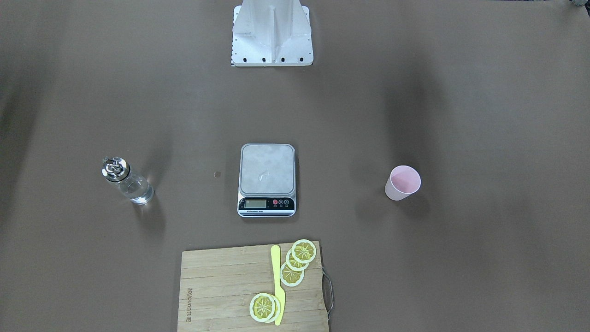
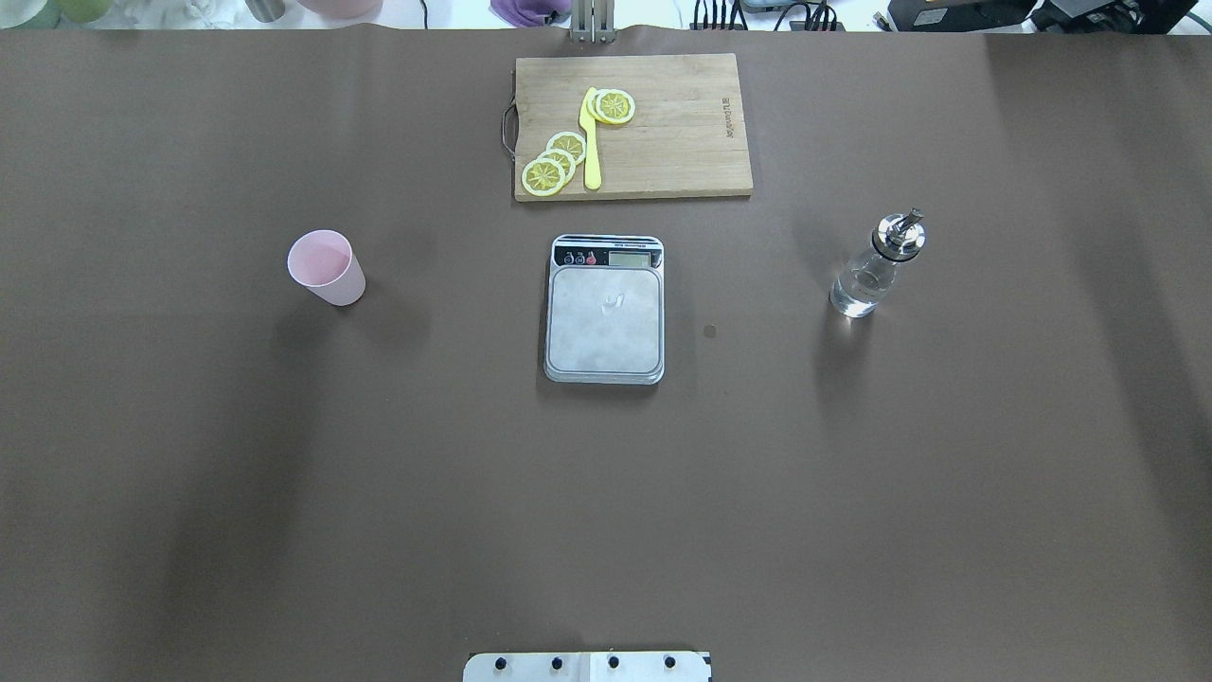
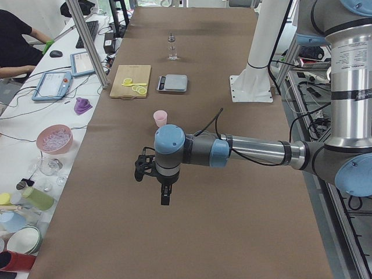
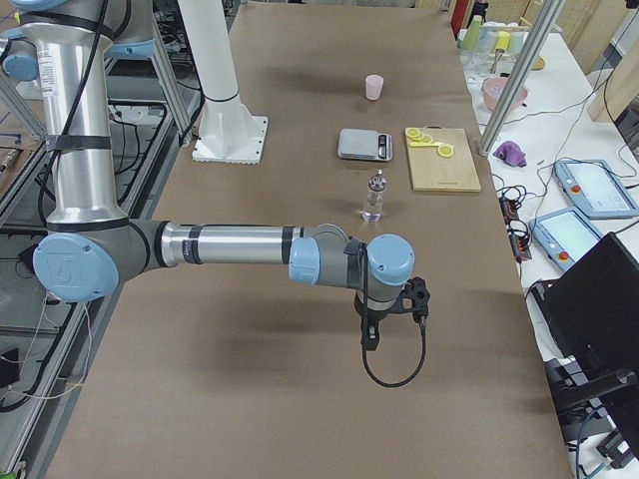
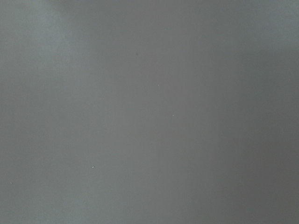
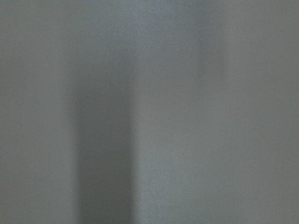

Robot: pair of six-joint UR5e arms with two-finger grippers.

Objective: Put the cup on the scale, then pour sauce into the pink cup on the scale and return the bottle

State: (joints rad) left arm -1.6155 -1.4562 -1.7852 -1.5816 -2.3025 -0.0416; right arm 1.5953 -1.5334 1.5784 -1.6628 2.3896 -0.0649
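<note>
The pale pink cup [image 2: 326,267] stands upright on the brown table, left of the scale [image 2: 605,309], and also shows in the front view [image 1: 402,183]. The scale's silver platform [image 1: 267,168] is bare. The clear glass bottle [image 2: 875,266] with a silver spout cap stands upright right of the scale, with clear sauce inside. My left gripper [image 3: 165,195] hangs over the table's left end, far from the cup [image 3: 160,118]. My right gripper [image 4: 369,334] hangs over the right end, short of the bottle [image 4: 374,196]. I cannot tell whether either is open or shut. Both wrist views show only table.
A wooden cutting board [image 2: 682,133] with lemon slices [image 2: 554,163] and a yellow knife [image 2: 591,142] lies just beyond the scale. The robot's white base [image 1: 272,34] stands at the near side. Bowls, cups and tablets sit on side tables off the far edge [image 3: 55,139].
</note>
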